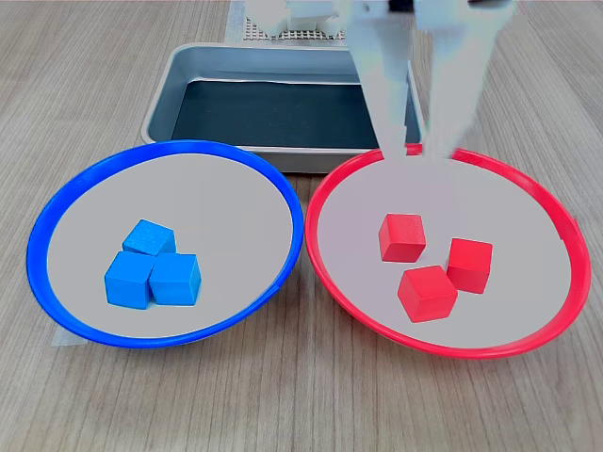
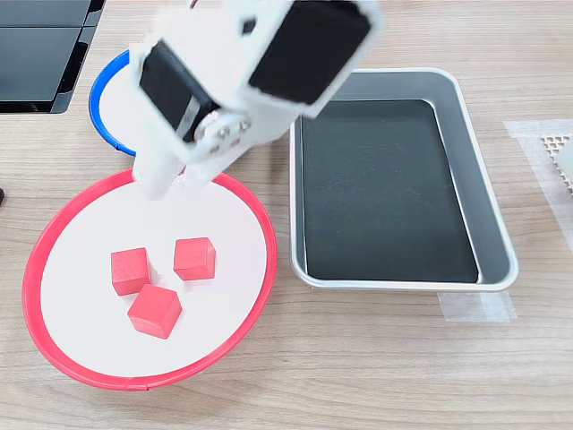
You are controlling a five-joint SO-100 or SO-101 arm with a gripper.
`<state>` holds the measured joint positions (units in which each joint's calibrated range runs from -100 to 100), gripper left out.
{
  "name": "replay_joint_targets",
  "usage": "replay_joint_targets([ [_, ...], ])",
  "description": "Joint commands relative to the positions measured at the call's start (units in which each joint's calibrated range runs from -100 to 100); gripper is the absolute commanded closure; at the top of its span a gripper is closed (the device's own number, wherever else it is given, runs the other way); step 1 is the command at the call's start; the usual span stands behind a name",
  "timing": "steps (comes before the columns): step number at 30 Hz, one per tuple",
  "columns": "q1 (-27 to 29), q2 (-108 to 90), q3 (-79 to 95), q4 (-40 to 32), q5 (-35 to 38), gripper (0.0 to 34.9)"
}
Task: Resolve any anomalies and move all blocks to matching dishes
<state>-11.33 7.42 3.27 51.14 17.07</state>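
Observation:
Three blue blocks [image 1: 151,266] lie clustered in the blue-rimmed dish [image 1: 34,247] on the first exterior view's left. Three red blocks [image 1: 429,266] rest in the red-rimmed dish [image 1: 312,226] beside it. The second exterior view shows the same red blocks [image 2: 161,279] in the red dish [image 2: 28,279]. There the arm covers most of the blue dish [image 2: 97,107] and hides its blocks. My white gripper [image 1: 417,151] hangs over the far rim of the red dish, open, with nothing between its fingers. In the second exterior view the gripper [image 2: 168,184] points down at that rim.
A rectangular grey metal tray [image 1: 162,104] with a black liner sits behind both dishes, and the tray [image 2: 488,188] holds nothing. A white mesh piece [image 1: 283,31] lies beyond it. A black device [image 2: 40,54] occupies the second exterior view's top left corner.

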Motion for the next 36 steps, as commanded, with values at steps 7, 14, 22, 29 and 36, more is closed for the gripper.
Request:
replay_joint_targets([
  [7, 10.3, -58.7, 66.4, -37.3, -16.1, 34.9],
  [14, 9.7, -90.9, 93.7, -31.7, -18.9, 34.9],
  [22, 11.5, -105.7, 96.7, -12.2, -19.2, 34.9],
  [29, 11.2, -106.5, 96.7, -6.3, -19.8, 34.9],
  [36, 12.4, -106.5, 96.7, -3.7, -20.4, 34.7],
])
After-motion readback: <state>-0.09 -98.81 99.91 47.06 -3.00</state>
